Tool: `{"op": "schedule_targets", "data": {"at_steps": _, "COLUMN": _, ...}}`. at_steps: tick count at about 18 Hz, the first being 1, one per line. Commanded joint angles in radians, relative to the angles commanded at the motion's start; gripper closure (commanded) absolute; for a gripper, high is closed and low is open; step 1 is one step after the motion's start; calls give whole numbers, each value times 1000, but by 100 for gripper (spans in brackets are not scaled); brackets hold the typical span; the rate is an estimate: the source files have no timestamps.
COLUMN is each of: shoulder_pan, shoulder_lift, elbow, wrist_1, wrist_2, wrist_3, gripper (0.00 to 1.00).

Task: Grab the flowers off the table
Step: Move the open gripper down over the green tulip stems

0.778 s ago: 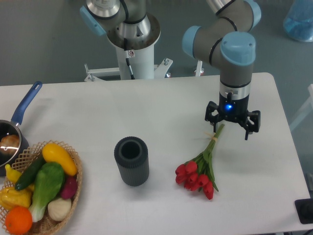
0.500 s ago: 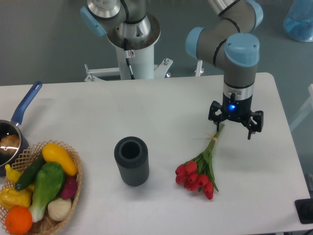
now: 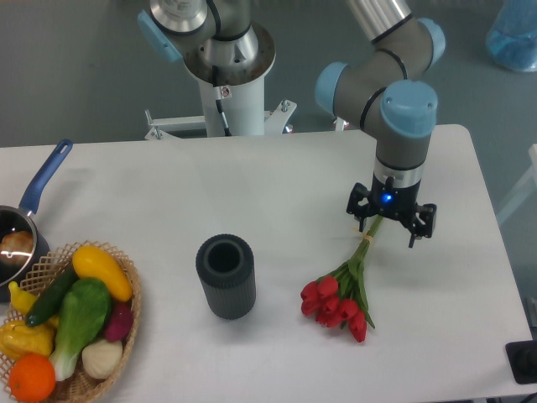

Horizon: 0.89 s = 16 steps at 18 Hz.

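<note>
The flowers (image 3: pixel 344 294), a bunch of red tulips with green stems and a pale band, lie flat on the white table (image 3: pixel 252 201), blooms toward the front and stem ends pointing up right. My gripper (image 3: pixel 388 225) hangs open right over the stem ends, fingers spread to either side of them and holding nothing.
A dark grey ribbed cylinder (image 3: pixel 226 276) stands upright left of the flowers. A wicker basket of vegetables (image 3: pixel 67 323) sits at the front left corner, with a blue-handled pan (image 3: pixel 23 225) behind it. The table's right edge runs close to the gripper.
The gripper has shifted a little left and turned slightly about its axis, staying open above the stem ends. The flowers have not moved.
</note>
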Motion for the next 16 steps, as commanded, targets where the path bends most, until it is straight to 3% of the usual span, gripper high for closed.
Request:
{"op": "schedule_targets", "data": {"at_steps": 5, "shoulder_pan": -5, "shoulder_lift": -6, "elbow": -54, "wrist_1": 2, "wrist_2": -5, "wrist_3": 29, "gripper": 0}}
{"op": "schedule_targets", "data": {"at_steps": 16, "shoulder_pan": -20, "shoulder_lift": -51, "elbow": -51, "wrist_1": 0, "wrist_2": 2, "wrist_3": 43, "gripper": 1}}
